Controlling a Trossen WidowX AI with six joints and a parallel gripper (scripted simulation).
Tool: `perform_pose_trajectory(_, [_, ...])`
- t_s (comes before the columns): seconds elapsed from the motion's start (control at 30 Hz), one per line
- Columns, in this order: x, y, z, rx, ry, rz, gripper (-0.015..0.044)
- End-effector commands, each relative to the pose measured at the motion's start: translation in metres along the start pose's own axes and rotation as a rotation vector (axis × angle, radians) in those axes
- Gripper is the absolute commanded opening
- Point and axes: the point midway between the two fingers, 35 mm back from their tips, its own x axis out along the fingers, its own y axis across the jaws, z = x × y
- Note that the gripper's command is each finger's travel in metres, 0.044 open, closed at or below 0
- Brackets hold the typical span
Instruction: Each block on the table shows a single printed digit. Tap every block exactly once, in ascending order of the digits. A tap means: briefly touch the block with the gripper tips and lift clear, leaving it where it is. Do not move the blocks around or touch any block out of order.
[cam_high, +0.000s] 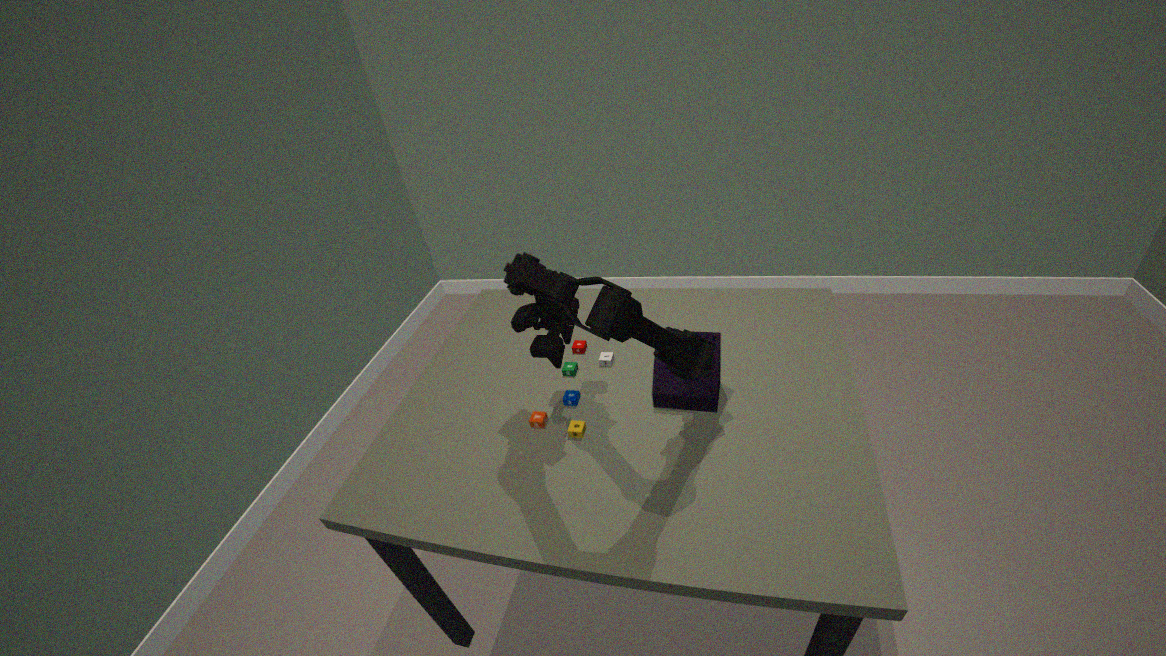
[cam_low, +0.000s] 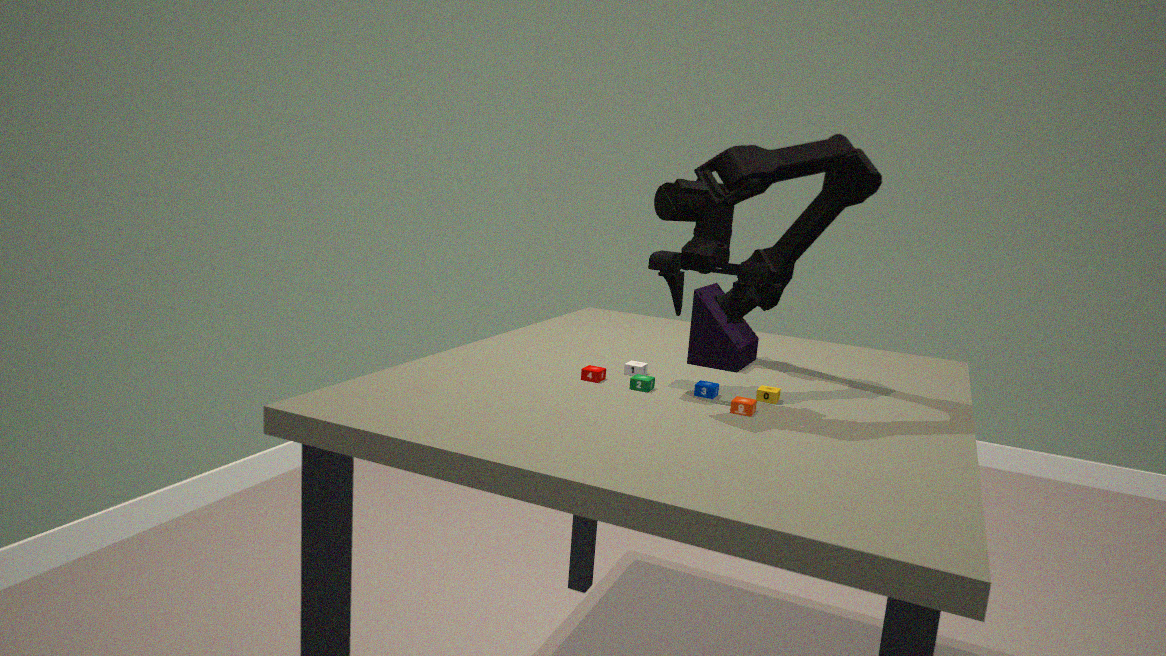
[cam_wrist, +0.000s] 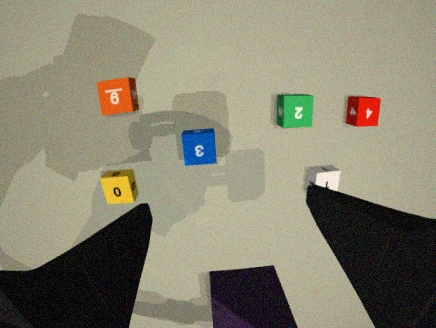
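Note:
My gripper (cam_high: 563, 354) (cam_low: 721, 310) (cam_wrist: 230, 203) is open and empty, high above the table. In the wrist view the blue block with 3 (cam_high: 571, 398) (cam_low: 706, 390) (cam_wrist: 199, 148) lies beyond the gap between the fingertips. The yellow block with 0 (cam_high: 576, 429) (cam_low: 768, 395) (cam_wrist: 118, 188) is near the left fingertip. The right fingertip partly covers the white block with 1 (cam_high: 605, 358) (cam_low: 636, 368) (cam_wrist: 327, 178). The green block with 2 (cam_high: 569, 369) (cam_low: 642, 383) (cam_wrist: 296, 111) and red block with 4 (cam_high: 578, 346) (cam_low: 593, 374) (cam_wrist: 364, 111) lie farther right. The orange block (cam_high: 538, 420) (cam_low: 742, 406) (cam_wrist: 116, 96), upper left, has a barred 6 or 9.
The purple arm base (cam_high: 684, 397) (cam_low: 717, 342) (cam_wrist: 247, 295) stands behind the blocks in the exterior view. The table (cam_high: 774, 522) (cam_low: 505, 440) carries shadows of the arm, several across the blue, yellow and orange blocks' area.

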Motion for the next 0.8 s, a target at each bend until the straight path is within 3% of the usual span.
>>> perform_pose_trajectory(0.0, [-0.001,0.017,0.001,0.021,-0.004,0.007,0.04])
perform_pose_trajectory(0.63, [-0.001,0.017,0.001,0.021,-0.004,0.007,0.04])
perform_pose_trajectory(0.77, [-0.002,0.049,-0.009,0.022,-0.003,0.005,0.04])
